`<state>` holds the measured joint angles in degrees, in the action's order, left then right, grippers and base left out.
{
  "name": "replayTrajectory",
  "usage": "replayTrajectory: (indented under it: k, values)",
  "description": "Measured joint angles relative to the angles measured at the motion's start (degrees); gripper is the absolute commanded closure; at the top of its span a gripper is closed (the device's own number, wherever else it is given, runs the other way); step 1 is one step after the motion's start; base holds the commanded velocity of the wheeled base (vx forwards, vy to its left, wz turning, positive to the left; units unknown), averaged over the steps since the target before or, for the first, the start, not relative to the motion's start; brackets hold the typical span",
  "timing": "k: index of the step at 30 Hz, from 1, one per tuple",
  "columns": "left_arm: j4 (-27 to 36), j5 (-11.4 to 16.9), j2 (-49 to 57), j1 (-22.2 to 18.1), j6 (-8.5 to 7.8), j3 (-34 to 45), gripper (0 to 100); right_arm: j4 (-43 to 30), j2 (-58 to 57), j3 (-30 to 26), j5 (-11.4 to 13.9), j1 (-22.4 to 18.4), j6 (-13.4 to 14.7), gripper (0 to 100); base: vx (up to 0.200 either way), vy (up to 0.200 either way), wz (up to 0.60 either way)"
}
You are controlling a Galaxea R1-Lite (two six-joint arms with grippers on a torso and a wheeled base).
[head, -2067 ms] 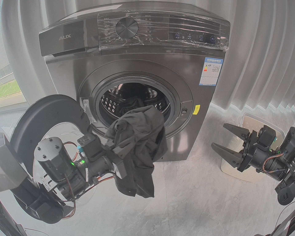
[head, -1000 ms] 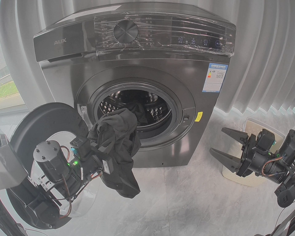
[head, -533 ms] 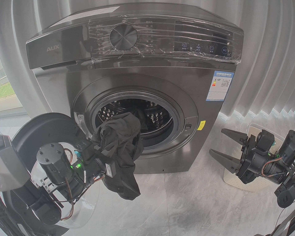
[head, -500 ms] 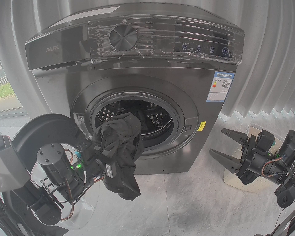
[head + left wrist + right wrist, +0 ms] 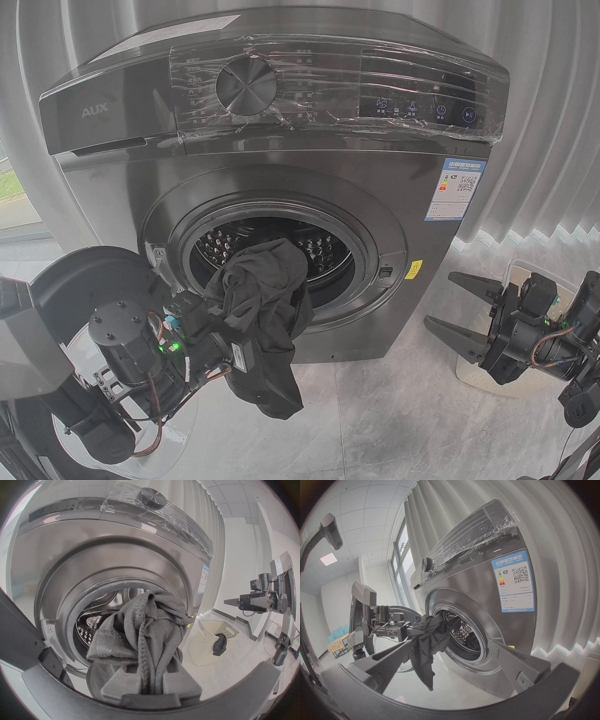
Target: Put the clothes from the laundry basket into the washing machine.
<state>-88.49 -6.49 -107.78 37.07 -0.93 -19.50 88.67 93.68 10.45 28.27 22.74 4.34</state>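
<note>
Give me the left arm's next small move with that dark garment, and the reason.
Probably ease the left gripper forward into the drum before opening it. It is shut on the dark garment just outside the opening, and the cloth's lower end hangs below the opening's lower edge. Releasing here would likely drop it outside the machine.

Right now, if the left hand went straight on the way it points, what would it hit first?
Likely nothing solid: the left hand, shut on the cloth, points into the washer's open drum. The cloth would go in first. The hand might brush the opening's lower rim; depth is unclear.
</note>
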Motion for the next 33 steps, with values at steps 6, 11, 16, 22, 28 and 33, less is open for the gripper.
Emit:
replayTrajectory:
  k: [6,11,16,22,28,33]
  values:
    - [0.20,-0.27,-4.29,-1.55,1.39,-6.73,100,0.00,0.00,-1.41,0.02,0.68,-0.46,0,0.000,0.000,0.00]
    - [0.68,-1.10,-9.58,-2.73,3.17,-12.28,100,0.00,0.05,-1.83,0.00,0.88,-0.79,0,0.000,0.000,0.00]
    - [1.40,-3.04,-14.69,-3.08,4.86,-18.09,100,0.00,0.05,-1.99,0.00,0.94,-0.87,0,0.000,0.000,0.00]
    - [3.25,-4.44,-19.57,-3.80,5.61,-26.22,100,-0.02,0.06,-2.02,0.02,0.94,-0.90,0,0.000,0.000,0.00]
    - [4.50,-5.08,-23.04,-4.57,5.66,-32.34,100,-0.02,0.13,-2.24,0.02,0.99,-0.93,0,0.000,0.000,0.00]
    - [6.35,-6.81,-25.77,-5.40,5.08,-38.95,100,-0.02,0.28,-2.54,0.05,1.05,-0.95,0,0.000,0.000,0.00]
